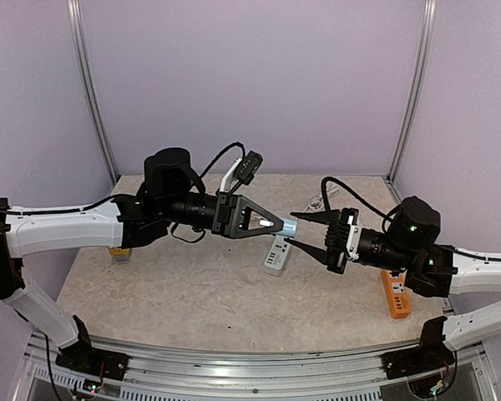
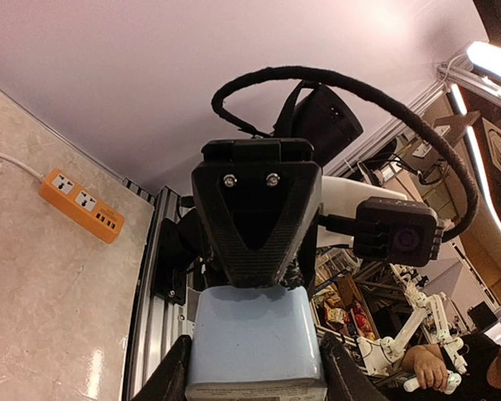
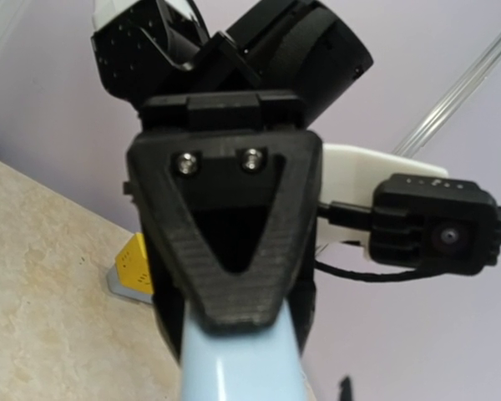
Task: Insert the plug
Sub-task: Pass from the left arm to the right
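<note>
The plug (image 1: 288, 225) is a pale blue block held in the air over the table's middle. My left gripper (image 1: 276, 224) is shut on it. In the left wrist view the plug (image 2: 255, 342) fills the gap between the two fingers, which press on its sides. My right gripper (image 1: 290, 230) faces the left one, its fingers either side of the plug's far end with a gap, so it stands open. In the right wrist view the plug (image 3: 242, 368) rises from the bottom edge, and one fingertip (image 3: 344, 388) shows clear of it.
A white power strip (image 1: 277, 256) lies on the table right below the plug, its white cable (image 1: 317, 202) behind it. An orange power strip (image 1: 395, 294) lies by the right arm. A yellow and grey object (image 1: 121, 251) sits under the left arm.
</note>
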### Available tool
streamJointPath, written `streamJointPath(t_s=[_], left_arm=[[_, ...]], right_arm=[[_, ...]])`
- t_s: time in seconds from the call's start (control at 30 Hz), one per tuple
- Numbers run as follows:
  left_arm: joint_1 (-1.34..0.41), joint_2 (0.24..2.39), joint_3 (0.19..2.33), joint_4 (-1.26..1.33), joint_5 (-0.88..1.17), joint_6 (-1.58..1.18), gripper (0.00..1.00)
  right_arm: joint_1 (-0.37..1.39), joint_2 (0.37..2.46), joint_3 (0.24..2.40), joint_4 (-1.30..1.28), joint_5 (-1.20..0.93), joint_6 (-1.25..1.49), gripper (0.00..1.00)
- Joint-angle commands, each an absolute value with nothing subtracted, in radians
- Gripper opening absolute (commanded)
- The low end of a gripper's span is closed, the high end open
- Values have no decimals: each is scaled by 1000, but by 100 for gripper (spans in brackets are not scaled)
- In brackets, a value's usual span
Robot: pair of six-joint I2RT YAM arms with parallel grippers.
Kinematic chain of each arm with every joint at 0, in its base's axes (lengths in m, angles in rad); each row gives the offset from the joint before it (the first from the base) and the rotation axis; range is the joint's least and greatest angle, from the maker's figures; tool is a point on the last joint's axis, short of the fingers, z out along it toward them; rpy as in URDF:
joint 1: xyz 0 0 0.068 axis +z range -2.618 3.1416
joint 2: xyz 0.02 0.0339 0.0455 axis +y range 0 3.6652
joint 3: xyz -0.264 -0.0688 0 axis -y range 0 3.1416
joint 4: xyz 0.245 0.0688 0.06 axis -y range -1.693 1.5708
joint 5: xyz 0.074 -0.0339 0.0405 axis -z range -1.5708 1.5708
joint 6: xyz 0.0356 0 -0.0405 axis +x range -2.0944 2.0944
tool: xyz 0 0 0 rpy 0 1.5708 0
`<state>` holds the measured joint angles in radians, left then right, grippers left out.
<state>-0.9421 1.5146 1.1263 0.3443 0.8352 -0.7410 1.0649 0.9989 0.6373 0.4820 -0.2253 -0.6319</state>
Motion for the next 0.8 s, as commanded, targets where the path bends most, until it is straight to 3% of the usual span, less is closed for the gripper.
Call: streamJointPath(t_s=[0.0, 0.27, 0.47, 0.57, 0.77], left_arm=[[-941, 1529, 1115, 374, 854, -747, 2], [-942, 1528, 1115, 377, 860, -750, 2], [-942, 1527, 1106, 384, 855, -752, 8], [-941, 1522, 1092, 391, 848, -752, 20], [-926, 1513, 1084, 373, 822, -744, 58]], right_arm=[[1072, 1011, 652, 476, -225, -633, 40], [1072, 1013, 650, 472, -225, -635, 33], [1072, 1007, 649, 470, -231, -626, 11], [1072, 998, 649, 462, -227, -613, 4], [1072, 973, 644, 453, -164, -574, 0]])
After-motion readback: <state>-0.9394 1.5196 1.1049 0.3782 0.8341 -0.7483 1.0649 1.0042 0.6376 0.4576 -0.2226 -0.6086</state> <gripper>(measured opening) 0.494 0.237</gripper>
